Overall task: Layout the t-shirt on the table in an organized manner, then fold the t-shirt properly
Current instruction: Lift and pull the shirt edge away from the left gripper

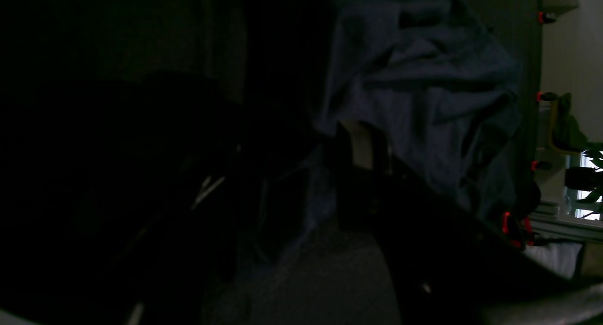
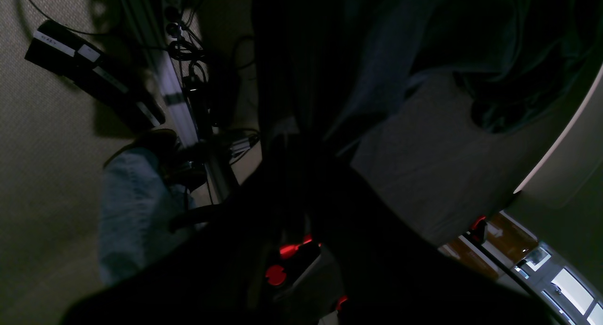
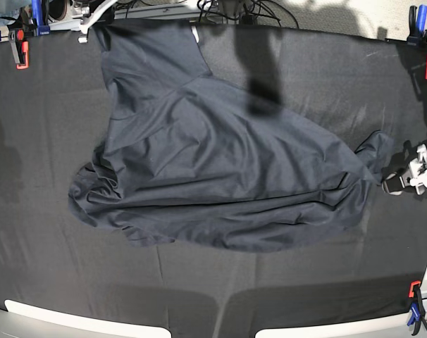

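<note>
One t-shirt (image 3: pixel 213 176) lies crumpled and spread across the middle of the black counter (image 3: pixel 44 211). Two hands are in play. The left hand (image 3: pixel 405 179) reaches in low from the side, still part open near the shirt's edge. The right hand (image 2: pixel 301 141) clamps a dark fold, hanging past the counter's edge.

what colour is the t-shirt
Dark navy-grey, plain with no pattern; the t-shirt shows best in the base view, spread on the black table.
</note>
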